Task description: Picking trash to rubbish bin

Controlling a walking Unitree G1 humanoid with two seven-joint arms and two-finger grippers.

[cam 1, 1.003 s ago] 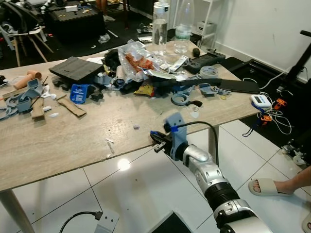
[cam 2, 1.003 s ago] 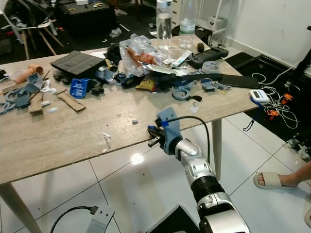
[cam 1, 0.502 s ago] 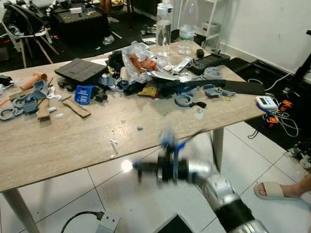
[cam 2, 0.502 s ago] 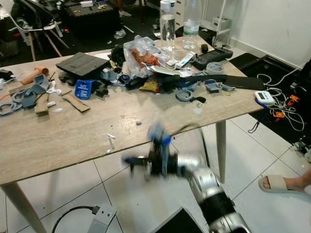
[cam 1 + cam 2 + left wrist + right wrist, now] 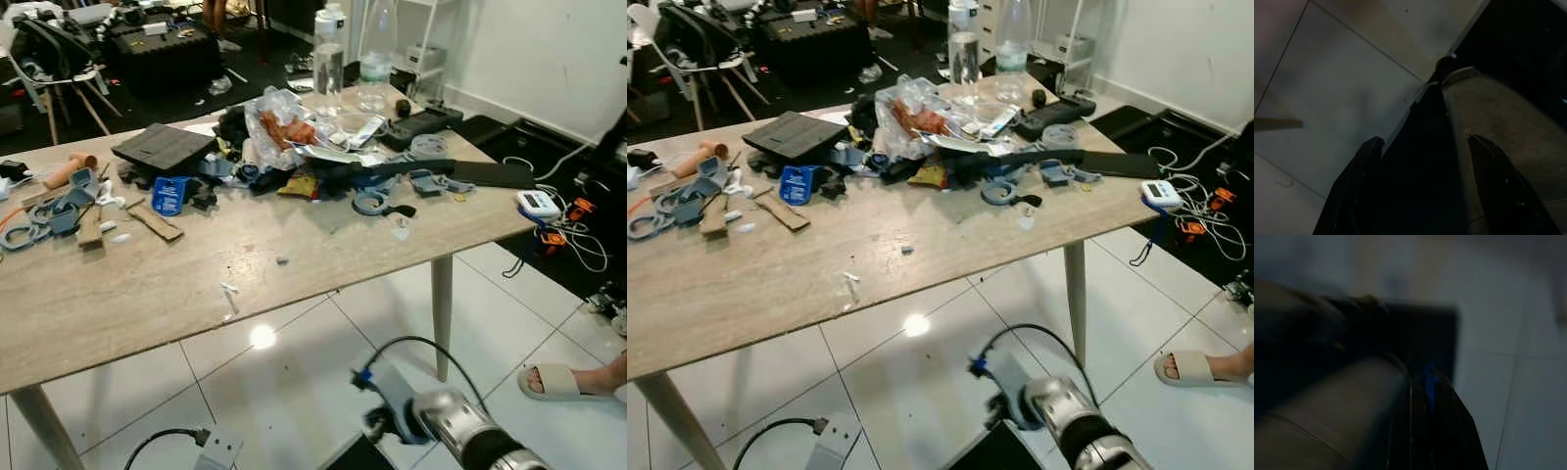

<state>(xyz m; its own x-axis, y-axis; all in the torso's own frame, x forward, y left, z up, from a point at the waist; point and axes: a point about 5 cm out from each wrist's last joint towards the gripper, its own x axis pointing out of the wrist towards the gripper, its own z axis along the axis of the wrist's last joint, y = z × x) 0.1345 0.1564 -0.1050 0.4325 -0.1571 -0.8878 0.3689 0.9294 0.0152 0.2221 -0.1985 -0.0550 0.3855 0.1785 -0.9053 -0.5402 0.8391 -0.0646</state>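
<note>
Trash is piled on the wooden table (image 5: 147,294): clear plastic wrappers (image 5: 284,122), cardboard strips (image 5: 152,220) and small white scraps (image 5: 228,290) near the front edge. My right arm (image 5: 446,421) hangs in front of the table, a little below the table top. The right gripper (image 5: 1430,396) is shut, and a small blue scrap (image 5: 1428,379) shows between its fingers. A black box shape (image 5: 1422,333) lies on the floor beyond it; what it is cannot be told. The left gripper (image 5: 1422,147) hangs open over the tiles beside my own body.
Two water bottles (image 5: 328,59) stand at the table's back. A person's sandalled foot (image 5: 554,377) rests on the floor at the right, near tangled cables (image 5: 568,235). My left wrist's camera mount and cable show above the tiles at the left. Chairs stand behind the table.
My right arm swung down from the table's front edge to a little below the table top. The camera shifted slightly.
</note>
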